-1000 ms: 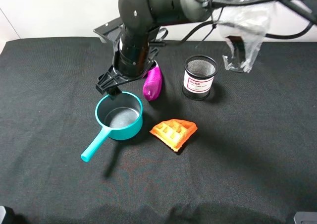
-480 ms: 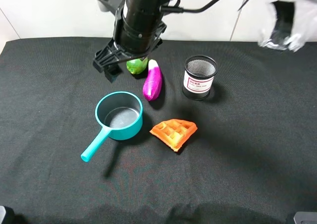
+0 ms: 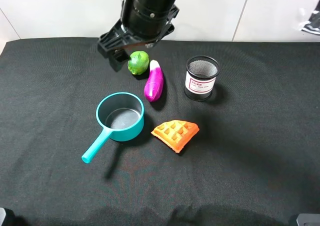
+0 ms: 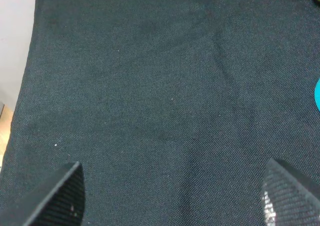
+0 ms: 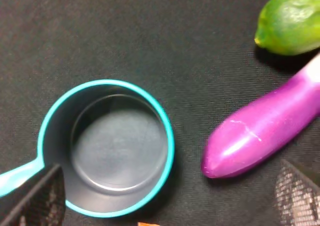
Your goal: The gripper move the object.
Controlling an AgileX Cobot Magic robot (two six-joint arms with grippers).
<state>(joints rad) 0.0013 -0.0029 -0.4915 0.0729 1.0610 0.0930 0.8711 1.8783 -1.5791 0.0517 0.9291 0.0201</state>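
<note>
The teal saucepan (image 3: 120, 117) stands upright on the black cloth, grey inside showing, with its long handle (image 3: 97, 146) pointing toward the front left. My right gripper (image 3: 112, 53) hangs above the cloth behind the pan, beside the lime, apart from the pan. In the right wrist view the saucepan (image 5: 117, 146) lies below the gripper (image 5: 167, 198), whose fingers (image 5: 35, 198) stand wide with nothing between them. The left gripper (image 4: 172, 196) is open over bare cloth; a teal sliver of the pan (image 4: 317, 93) shows at that view's edge.
A green lime (image 3: 138, 62) and a purple eggplant (image 3: 154, 83) lie behind the pan. A black mesh cup (image 3: 202, 77) with a white label stands to their right. An orange waffle (image 3: 175, 133) lies right of the pan. A white wall runs along the table's back.
The right arm has lifted and drawn back from the saucepan's rim toward the far edge, uncovering the lime. The saucepan and the other things have stayed put.
</note>
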